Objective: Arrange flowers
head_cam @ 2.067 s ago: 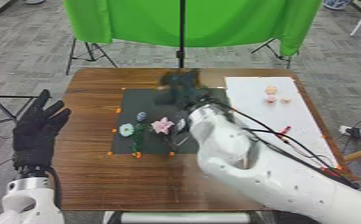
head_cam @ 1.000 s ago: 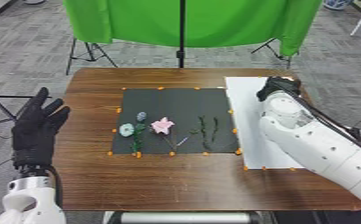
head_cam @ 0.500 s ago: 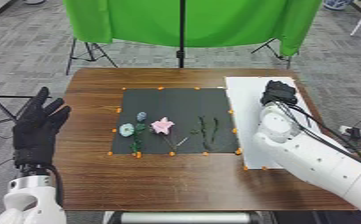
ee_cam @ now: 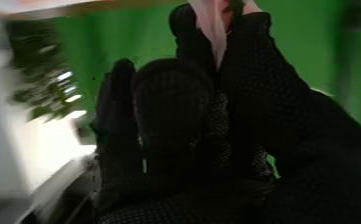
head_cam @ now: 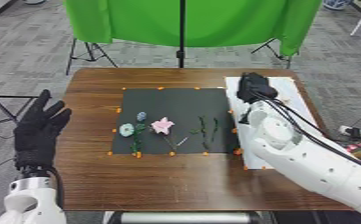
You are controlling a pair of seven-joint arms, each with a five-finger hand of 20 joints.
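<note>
- Flower head, pink: pinched between a finger and the thumb of the right robot hand, over the white sheet, just right of the far right corner of the black mat.
- Handling, as I judge it: very light, thin-petalled and soft, easily creased. A gentle hold low at its base would suit it better than a squeeze on the petals, which could bend or slip.
- Probable step: bringing it to the mat, to set it at the top of one of the bare green stems on the right part of the mat. Those look thin and light enough to be nudged askew.
- Pink star-shaped flower: on the mat, left of its middle, with a slender stem running toward the near edge.
- Pale blue-green round flower and blue flower spike: at the mat's left side, beside leafy greenery.
- Left robot hand: well left of the mat, fingers extended and thumb apart, holding nothing.
- Green cloth: beyond the mat, past the surface's far edge.
</note>
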